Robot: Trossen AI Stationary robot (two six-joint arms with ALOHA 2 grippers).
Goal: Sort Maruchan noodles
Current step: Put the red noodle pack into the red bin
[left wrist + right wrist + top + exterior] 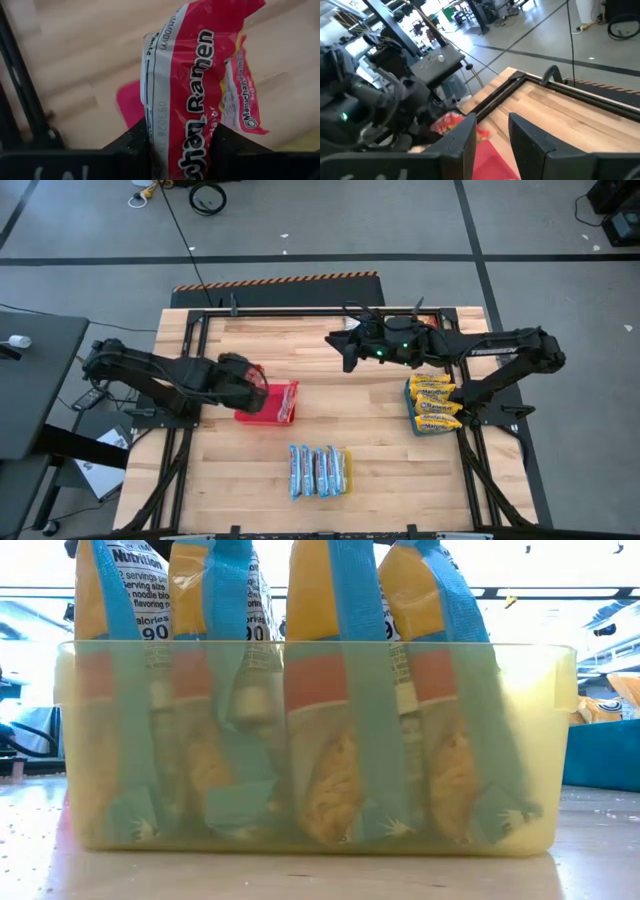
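Left end effector (pixel 175 145) clamps red packet (pixel 200 80) over red tray (pixel 281 402).

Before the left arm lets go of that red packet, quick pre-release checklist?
1. Left gripper shut on red packet: ok.
2. Gripper over red tray: ok, at its left edge.
3. Packets already in red tray lying tidy: cannot tell.
4. Right gripper clear of drop zone: ok, open, raised near table's far edge.
5. Blue packets and yellow packets out of the way: ok.
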